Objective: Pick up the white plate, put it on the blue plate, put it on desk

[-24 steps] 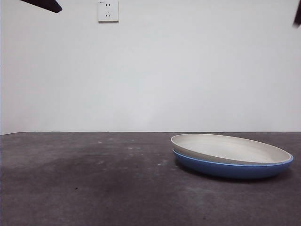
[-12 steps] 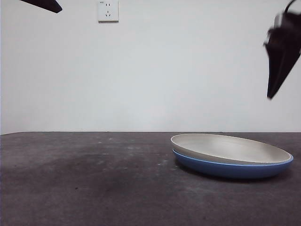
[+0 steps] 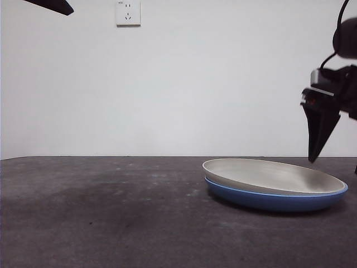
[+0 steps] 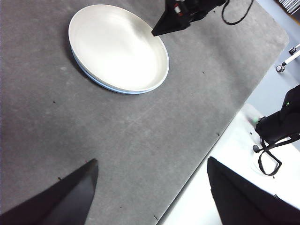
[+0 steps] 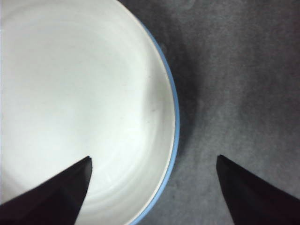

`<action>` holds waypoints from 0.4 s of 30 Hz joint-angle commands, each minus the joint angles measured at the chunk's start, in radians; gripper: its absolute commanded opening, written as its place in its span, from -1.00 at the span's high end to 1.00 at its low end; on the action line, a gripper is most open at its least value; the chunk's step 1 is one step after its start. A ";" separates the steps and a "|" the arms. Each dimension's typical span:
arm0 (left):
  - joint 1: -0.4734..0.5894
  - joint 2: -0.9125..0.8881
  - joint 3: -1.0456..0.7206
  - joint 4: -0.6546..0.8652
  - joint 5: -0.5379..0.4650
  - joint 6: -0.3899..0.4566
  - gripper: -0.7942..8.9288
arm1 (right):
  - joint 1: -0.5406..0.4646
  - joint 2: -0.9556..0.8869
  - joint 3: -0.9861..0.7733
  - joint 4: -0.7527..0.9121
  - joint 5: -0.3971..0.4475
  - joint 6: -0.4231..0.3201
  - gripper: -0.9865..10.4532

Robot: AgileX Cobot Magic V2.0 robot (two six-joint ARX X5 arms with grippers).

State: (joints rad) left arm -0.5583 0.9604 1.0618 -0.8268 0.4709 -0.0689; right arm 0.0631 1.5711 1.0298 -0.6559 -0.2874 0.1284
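The white plate [image 3: 273, 174] lies nested on the blue plate [image 3: 268, 200] on the right part of the desk [image 3: 111, 212]. My right gripper [image 3: 334, 164] is open and empty, just above the stack's right rim. In the right wrist view its jaws [image 5: 153, 159] straddle the rim of the white plate [image 5: 79, 93], with the blue plate's edge [image 5: 176, 112] showing beside it. My left gripper [image 4: 152, 161] is open and empty, high above the desk, far from the white plate [image 4: 117, 47]. It shows only as a black tip [image 3: 53, 5] in the front view.
A wall socket [image 3: 128, 12] is on the white wall behind. In the left wrist view the desk's edge [image 4: 206, 154] runs beside a pale floor with black gear and cables [image 4: 276, 131].
My right arm has come down from the top right corner to just above the plates' right rim. The plates and the left arm have not moved.
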 commanded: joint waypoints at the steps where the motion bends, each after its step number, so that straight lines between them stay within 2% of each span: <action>1: -0.005 0.006 0.008 0.011 0.003 0.009 0.07 | 0.000 0.048 0.017 0.021 -0.006 -0.011 0.17; 5: -0.005 0.006 0.008 0.011 0.003 0.009 0.07 | 0.000 0.087 0.017 0.046 -0.027 -0.009 0.23; 12: -0.005 0.006 0.008 0.011 0.003 0.008 0.07 | 0.000 0.122 0.017 0.068 -0.028 -0.009 0.51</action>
State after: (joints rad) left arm -0.5583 0.9604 1.0618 -0.8268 0.4709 -0.0689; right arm 0.0631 1.6714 1.0298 -0.5938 -0.3134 0.1276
